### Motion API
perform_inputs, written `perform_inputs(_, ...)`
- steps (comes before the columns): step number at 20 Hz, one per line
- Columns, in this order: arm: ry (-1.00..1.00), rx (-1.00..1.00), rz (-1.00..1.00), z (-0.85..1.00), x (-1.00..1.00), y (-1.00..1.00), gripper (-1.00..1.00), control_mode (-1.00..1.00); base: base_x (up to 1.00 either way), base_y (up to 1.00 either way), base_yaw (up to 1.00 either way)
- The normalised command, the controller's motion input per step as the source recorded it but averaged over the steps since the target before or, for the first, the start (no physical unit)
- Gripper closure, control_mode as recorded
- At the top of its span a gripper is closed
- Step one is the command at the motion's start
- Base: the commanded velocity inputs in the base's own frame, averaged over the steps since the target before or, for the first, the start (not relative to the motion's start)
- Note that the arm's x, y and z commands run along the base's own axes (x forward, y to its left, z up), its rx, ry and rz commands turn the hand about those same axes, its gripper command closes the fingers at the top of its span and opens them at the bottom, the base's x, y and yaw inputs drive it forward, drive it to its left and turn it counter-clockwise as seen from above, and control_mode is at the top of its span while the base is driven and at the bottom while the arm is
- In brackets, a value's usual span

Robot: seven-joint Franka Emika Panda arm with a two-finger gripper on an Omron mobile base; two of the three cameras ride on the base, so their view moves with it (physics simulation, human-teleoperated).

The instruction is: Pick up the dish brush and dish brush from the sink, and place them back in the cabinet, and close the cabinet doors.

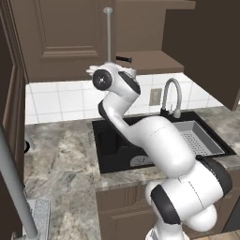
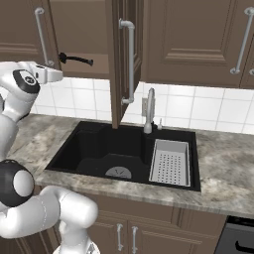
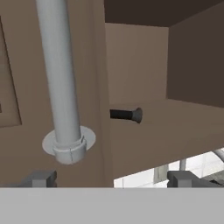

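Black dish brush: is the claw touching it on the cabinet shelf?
Apart. The hand view shows the open claw well short of the black dish brush, with bare cabinet shelf between them.

arm [image 1: 159, 140]: glossy white rounded shells, fat tube links | joints: dark grey/black bands, round black cap with small centre screw at the upper joint | pincer [image 3: 113, 178]: two small grey blocky finger tips | no cables or markings visible
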Motion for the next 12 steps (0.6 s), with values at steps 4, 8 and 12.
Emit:
perform_inputs(4, 0.00, 0.07, 0.00, -0.06, 0.24, -0.12, -1.00, -1.00, 0.00, 0.00, 0.00)
perform_inputs(8, 0.00, 0.07, 0.00, -0.07, 0.22, -0.11, -1.00, -1.00, 0.00, 0.00, 0.00)
perform_inputs(12, 0.00, 0.06, 0.00, -0.09, 0.22, -0.10, -1.00, -1.00, 0.00, 0.00, 0.00)
